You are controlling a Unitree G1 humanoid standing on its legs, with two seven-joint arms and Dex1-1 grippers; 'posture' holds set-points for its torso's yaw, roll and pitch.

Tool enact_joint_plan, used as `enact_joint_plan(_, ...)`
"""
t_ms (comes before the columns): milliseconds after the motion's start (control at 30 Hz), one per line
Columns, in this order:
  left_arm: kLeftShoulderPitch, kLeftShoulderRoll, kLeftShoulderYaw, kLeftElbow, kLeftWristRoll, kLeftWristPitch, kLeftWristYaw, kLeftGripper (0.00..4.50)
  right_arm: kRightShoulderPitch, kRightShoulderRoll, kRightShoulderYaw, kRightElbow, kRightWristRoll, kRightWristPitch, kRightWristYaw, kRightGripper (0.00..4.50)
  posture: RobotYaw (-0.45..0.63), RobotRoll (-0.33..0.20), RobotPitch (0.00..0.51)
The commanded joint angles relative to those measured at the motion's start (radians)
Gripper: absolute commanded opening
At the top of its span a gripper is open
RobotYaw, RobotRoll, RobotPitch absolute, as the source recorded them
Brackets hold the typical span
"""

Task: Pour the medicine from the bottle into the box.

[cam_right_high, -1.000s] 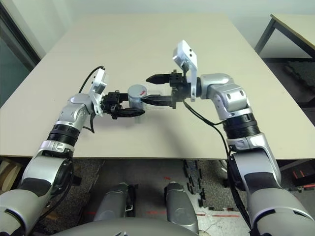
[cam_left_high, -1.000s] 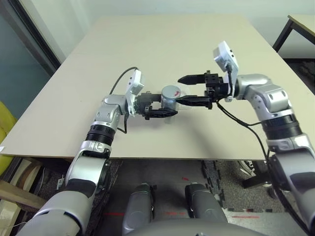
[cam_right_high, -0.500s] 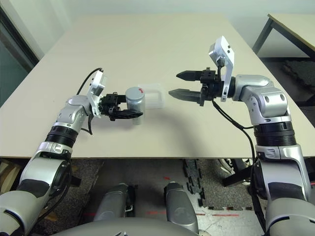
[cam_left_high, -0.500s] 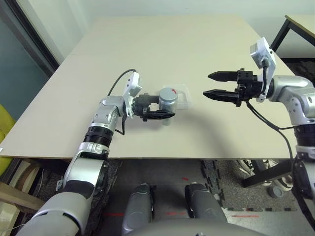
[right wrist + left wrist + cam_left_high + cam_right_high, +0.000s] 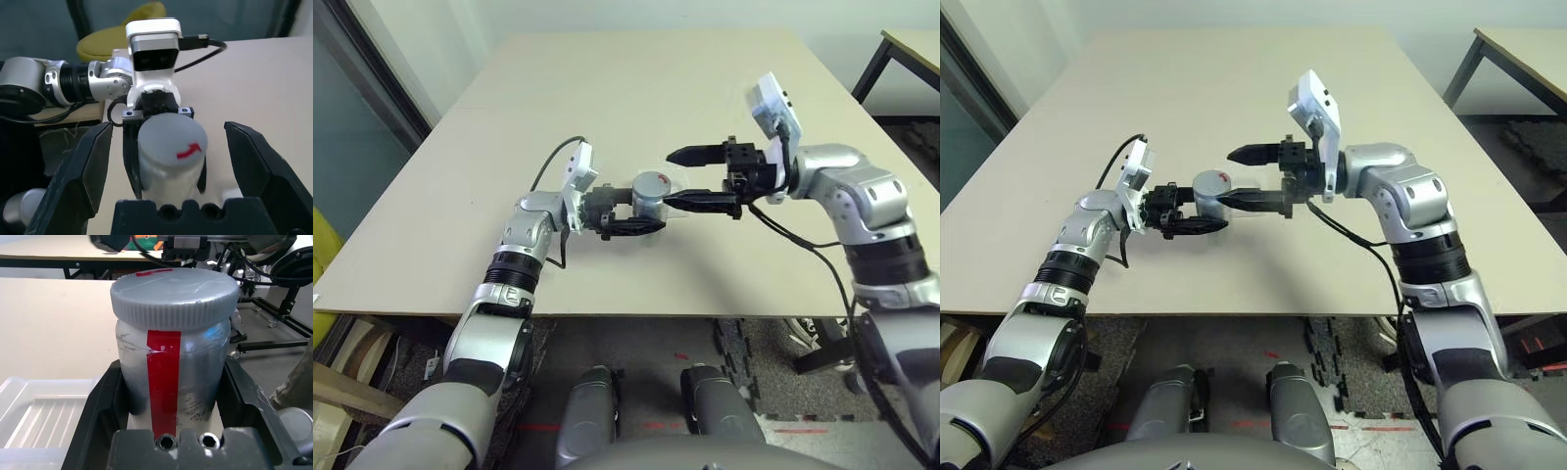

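Table (image 5: pixel 607 88): broad beige top, with both arms meeting over its near middle.
Left gripper (image 5: pixel 628 212): fingers clamped on the bottle's lower body, holding it upright above the table.
Right gripper (image 5: pixel 171 147): jaws spread wide, one finger on each side of the cap but higher, and neither touching it.
Bottle (image 5: pixel 171 372): silver-grey with a red strip down its side, seated deep between the left fingers, so that only the top stands free.
Box (image 5: pixel 44 416): clear plastic, on the table just beside and below the bottle, partly hidden behind it in the head views.
Cap (image 5: pixel 172 142): grey, ribbed, marked with a red arrow, on the bottle; nothing can be poured until it comes off.
Bottle and right jaws: the cap sits in line with the middle of the open gap, but out at the fingertips and lower than the fingers.
Risk, off-centre close: one finger meeting the cap first would probably push the bottle sideways in the left grip.
Risk, twisting: a loose left hold would likely let the whole bottle turn with the cap.
Risk, spilling: a tilt while unscrewing could drop medicine outside the box.
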Motion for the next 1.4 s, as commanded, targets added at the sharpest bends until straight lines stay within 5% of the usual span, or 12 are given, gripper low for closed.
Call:
enact_joint_plan(33,0.008,-0.004,-0.006,-0.028,-0.013,0.002,0.004,2.71,-0.017,0.014,0.027,0.020,-0.013,-0.018,0.012,4.50,-0.10,0.000,0.043)
enact_joint_plan(767,0.044,-0.007,-0.021,-0.113,-0.029,0.050,0.003,2.71,-0.010,0.104,0.044,0.102,-0.071,-0.072,-0.046,4.50,-0.09,0.000,0.050)
enact_joint_plan(1400,0.043,0.032,-0.005,-0.085,-0.029,0.043,0.008,2.71,0.053,-0.104,-0.118,0.067,0.007,-0.018,-0.049,4.50,-0.11,0.000,0.055)
